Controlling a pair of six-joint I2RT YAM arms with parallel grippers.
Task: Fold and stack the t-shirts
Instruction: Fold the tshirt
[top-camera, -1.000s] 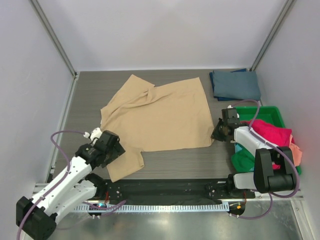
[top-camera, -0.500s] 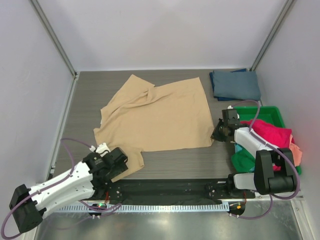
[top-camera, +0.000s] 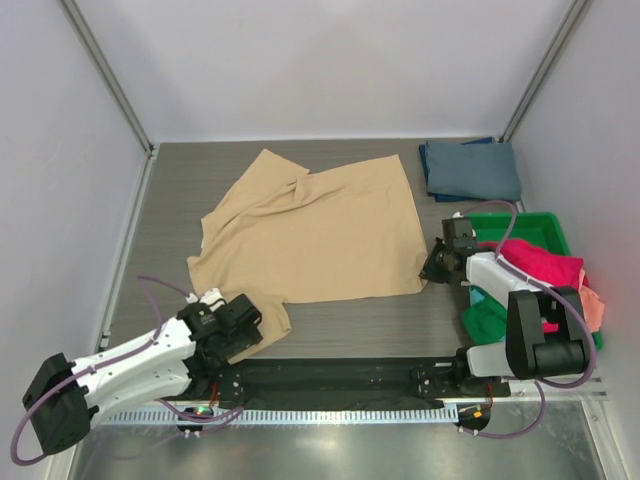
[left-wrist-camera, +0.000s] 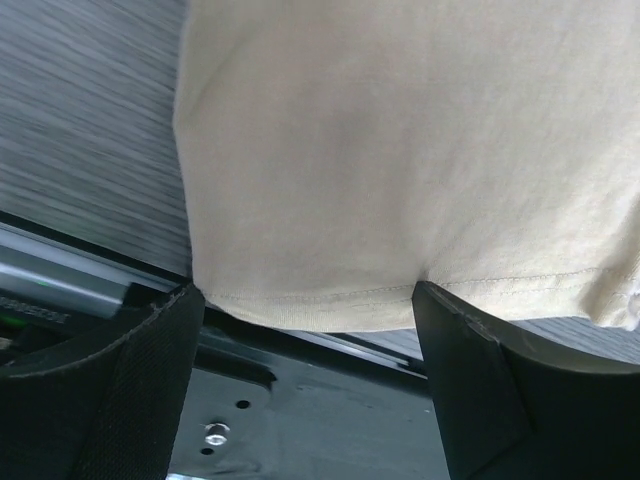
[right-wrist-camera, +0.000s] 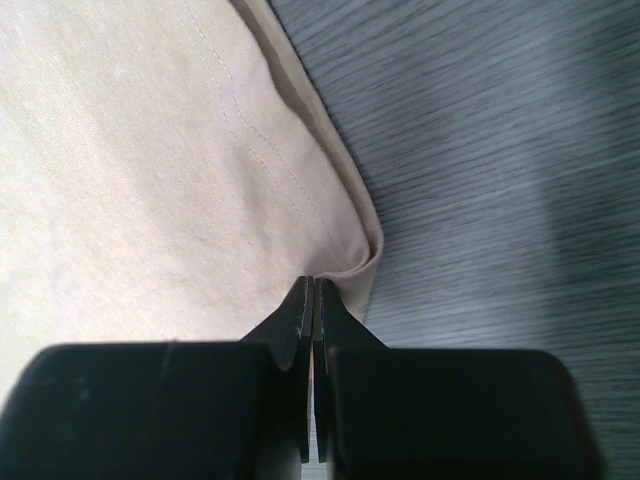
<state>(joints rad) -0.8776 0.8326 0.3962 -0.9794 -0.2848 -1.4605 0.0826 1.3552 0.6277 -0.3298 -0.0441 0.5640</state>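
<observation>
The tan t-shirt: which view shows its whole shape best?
Top external: the whole tan t-shirt lies spread out there. Left wrist shows only a hemmed edge; right wrist shows only one pinched corner.

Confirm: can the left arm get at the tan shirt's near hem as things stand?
Probably yes: the left gripper is open, its fingers flank the near hem of the tan shirt, and nothing lies between them.

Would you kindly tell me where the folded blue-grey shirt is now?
In the top view, the blue-grey shirt lies in the far right corner, just beyond the green bin and right of the tan shirt.
</observation>
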